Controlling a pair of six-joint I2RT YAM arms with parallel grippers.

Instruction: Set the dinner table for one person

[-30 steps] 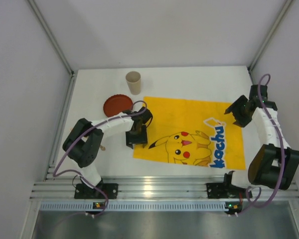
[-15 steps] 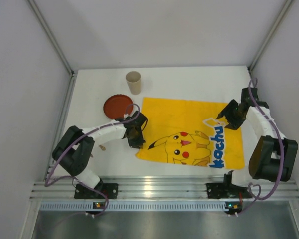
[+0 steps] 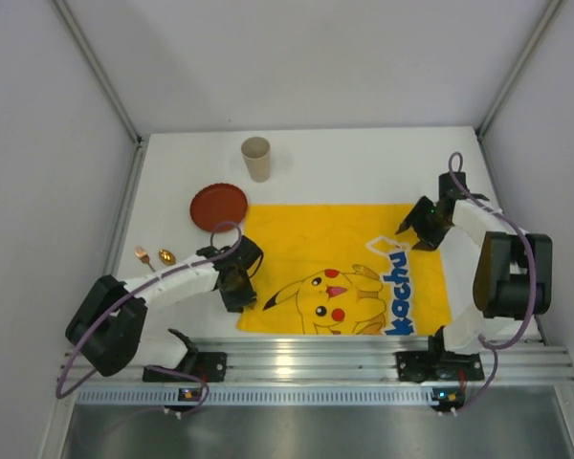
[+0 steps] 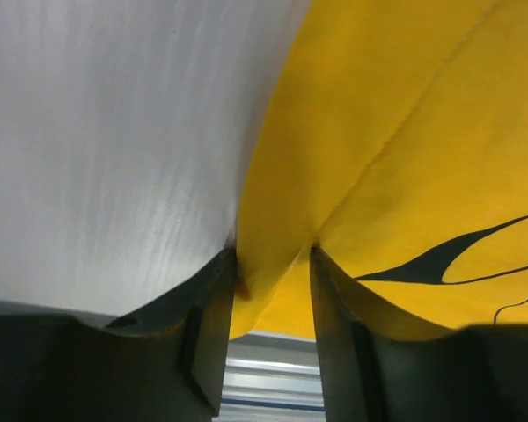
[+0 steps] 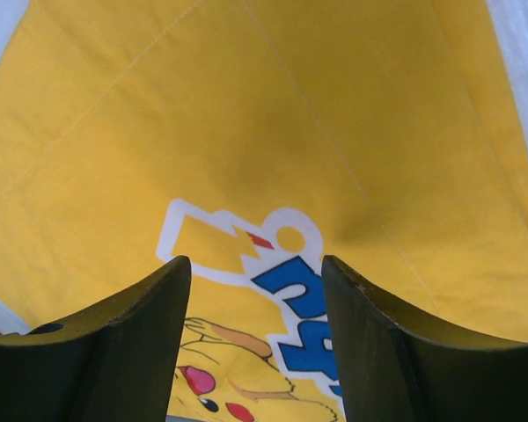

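So the dinner table is the white top under everything. Small gold utensils lie right by the left arm, so a swing could knock them. The left gripper is closed down on the yellow cloth's left edge. The right gripper hangs wide open over the cloth, holding nothing. I reckon a one-sided tug could skew or bunch it.

The yellow cloth now lies farther left and nearer the rail, the left gripper seemingly pinching its edge.
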